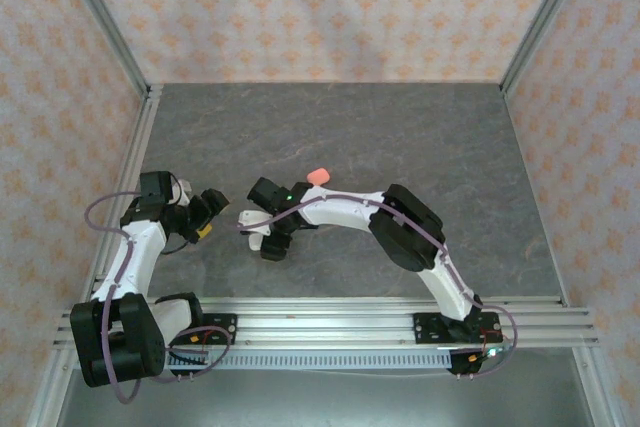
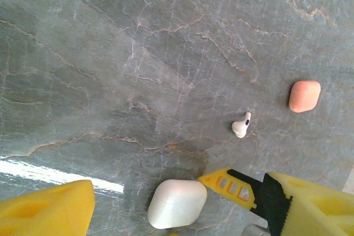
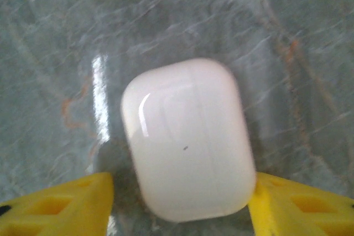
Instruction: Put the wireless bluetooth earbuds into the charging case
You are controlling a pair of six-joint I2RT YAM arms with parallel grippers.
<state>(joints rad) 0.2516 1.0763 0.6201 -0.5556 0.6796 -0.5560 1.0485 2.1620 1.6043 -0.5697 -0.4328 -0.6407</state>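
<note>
White earbud [image 2: 241,125] tiny, short-stemmed | left tool [image 2: 145,187] wide | right tool [image 3: 183,183] wide astride white case [image 3: 188,142]

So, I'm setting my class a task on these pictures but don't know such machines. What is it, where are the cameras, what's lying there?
Two robot arms bolted at the near edge of a grey table. One picture looks down on both; the others come from a camera on each wrist, so the yellow prongs are gripper fingers. On it lie a white case, a pink case and one white earbud. The right gripper straddles the white case, open, nothing held. The left gripper is open and empty.
</note>
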